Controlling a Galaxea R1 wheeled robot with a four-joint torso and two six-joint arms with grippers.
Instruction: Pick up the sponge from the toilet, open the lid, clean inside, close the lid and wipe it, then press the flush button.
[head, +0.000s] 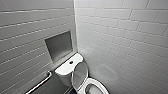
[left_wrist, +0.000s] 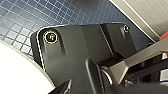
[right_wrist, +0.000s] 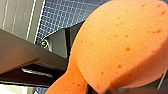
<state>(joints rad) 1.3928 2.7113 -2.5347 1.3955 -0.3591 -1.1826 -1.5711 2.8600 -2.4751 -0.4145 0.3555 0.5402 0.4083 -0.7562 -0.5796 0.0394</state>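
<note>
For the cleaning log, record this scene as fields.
fixture: white glossy ceramic toilet, in tiled corner
cover: white oval plastic lid, raised upright
control: small round dark flush button, on white tank top
held: red-orange soft sponge block, pinched in right end effector
wall: recessed grey niche, metal grab bar

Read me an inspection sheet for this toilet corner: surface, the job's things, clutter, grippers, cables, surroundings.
Surface: floor of small dark blue tiles.
Job's things: toilet in the corner; lid raised, bowl uncovered; flush button in the tank top; sponge, orange, squeezed in at one end.
Clutter: nothing seen.
Grippers: right gripper shut on the sponge; left gripper empty or not, cannot tell.
Cables: nothing seen.
Surroundings: pale tiled walls, a recessed wall niche, a metal grab bar.
</note>
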